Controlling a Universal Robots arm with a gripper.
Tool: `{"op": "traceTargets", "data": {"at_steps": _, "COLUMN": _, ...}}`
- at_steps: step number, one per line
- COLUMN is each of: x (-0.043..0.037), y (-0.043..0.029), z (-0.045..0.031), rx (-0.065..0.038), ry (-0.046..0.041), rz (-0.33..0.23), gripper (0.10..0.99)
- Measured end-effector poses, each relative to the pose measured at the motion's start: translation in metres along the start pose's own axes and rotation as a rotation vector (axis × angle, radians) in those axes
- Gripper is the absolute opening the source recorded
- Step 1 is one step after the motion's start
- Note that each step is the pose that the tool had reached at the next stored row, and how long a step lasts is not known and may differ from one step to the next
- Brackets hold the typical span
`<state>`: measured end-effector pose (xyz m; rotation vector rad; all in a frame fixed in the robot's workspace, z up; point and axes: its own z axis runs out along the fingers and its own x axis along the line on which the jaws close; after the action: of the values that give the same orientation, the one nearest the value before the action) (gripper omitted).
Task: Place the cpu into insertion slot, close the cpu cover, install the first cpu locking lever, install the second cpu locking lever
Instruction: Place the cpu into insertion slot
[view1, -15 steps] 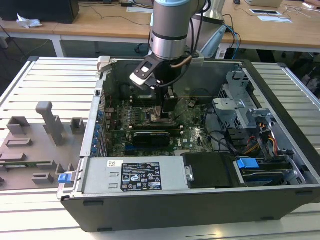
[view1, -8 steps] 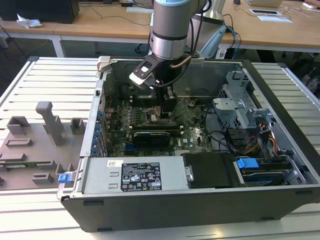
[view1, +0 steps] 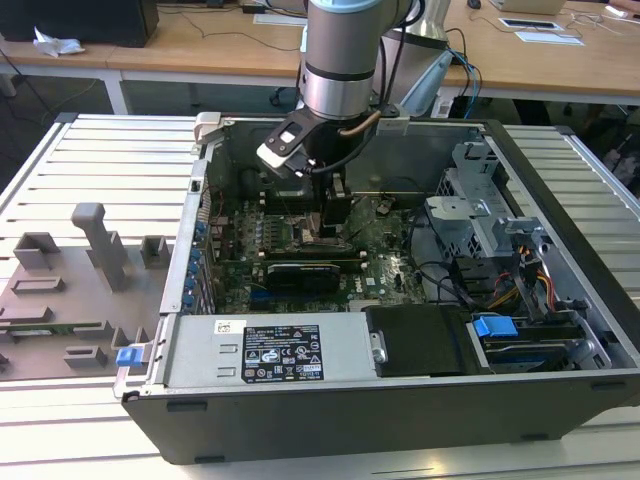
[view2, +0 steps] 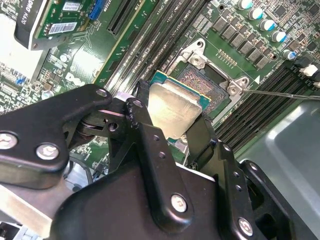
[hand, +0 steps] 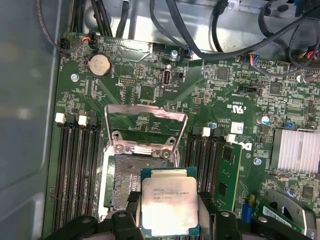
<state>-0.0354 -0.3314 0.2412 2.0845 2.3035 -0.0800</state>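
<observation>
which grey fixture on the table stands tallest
The T-topped post, between the low arch block and the small block by the case; it overtops both.

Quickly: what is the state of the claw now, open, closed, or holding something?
Claw: closed on the cpu, which is not yet seated in the insertion slot.

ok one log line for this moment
gripper: shut on cpu | cpu: partly over insertion slot, not seated | cpu cover: open
</observation>
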Motion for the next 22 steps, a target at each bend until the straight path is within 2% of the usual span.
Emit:
{"op": "traceTargets", "data": {"at_steps": 5, "x": 0.0, "y": 0.0, "z": 0.0, "rx": 0.002, "ry": -0.0027, "rz": 0.021, "gripper": 0.541}}
{"op": "traceTargets", "data": {"at_steps": 16, "x": 0.0, "y": 0.0, "z": 0.0002, "rx": 0.003, "ry": -0.0026, "rz": 0.046, "gripper": 0.541}}
{"op": "traceTargets", "data": {"at_steps": 22, "x": 0.0068, "y": 0.0007, "z": 0.0014, "rx": 0.003, "ry": -0.0024, "rz": 0.046, "gripper": 0.541}}
